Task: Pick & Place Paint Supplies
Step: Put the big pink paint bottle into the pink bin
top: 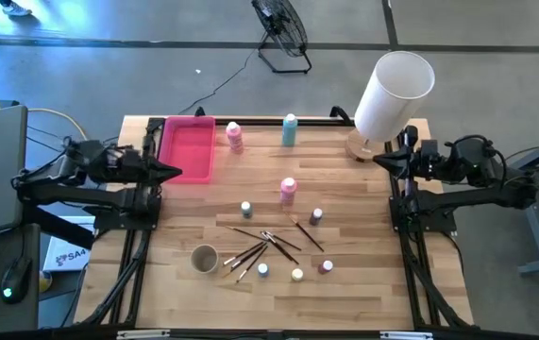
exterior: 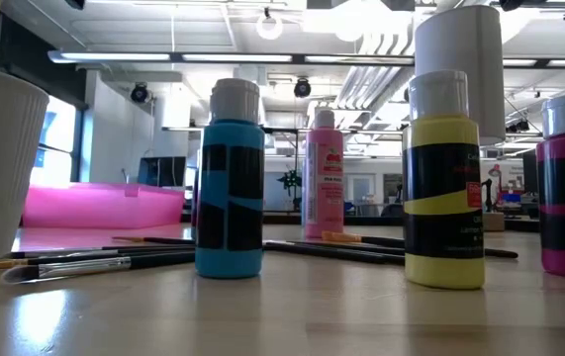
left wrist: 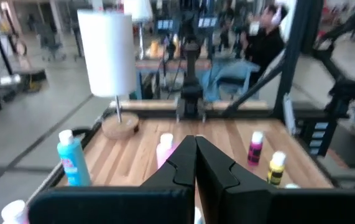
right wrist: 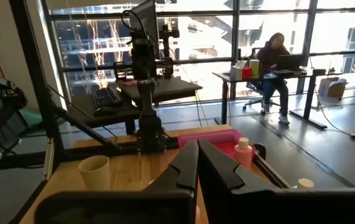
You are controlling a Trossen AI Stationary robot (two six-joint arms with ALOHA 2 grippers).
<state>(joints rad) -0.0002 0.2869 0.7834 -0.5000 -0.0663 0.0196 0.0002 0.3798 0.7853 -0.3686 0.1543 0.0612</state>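
Table (top: 363, 274): pale wood planks, smooth, low sheen. Pink tray (top: 187, 149) at table's far left corner: glossy translucent plastic. Squeeze bottles (top: 289, 189) mid-table: smooth plastic, white caps. Paint pots (exterior: 230, 178) near table's front: glossy plastic, ribbed white caps. Brushes (top: 260, 246): dark glossy handles. Lampshade (top: 394, 93): matt white, wooden base. Cup (top: 204, 258): matt white.

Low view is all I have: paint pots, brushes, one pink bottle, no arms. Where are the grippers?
Observer: Both sit out at the table's sides. The left gripper is by the pink tray, shut and empty.
Operator: Right one?
Observer: The right gripper is beside the lamp's wooden base, also shut and empty.
Operator: Any bottles I can't see?
Observer: Yes, along the tray's edge of the table: a teal bottle, and a second pink bottle right beside the tray.
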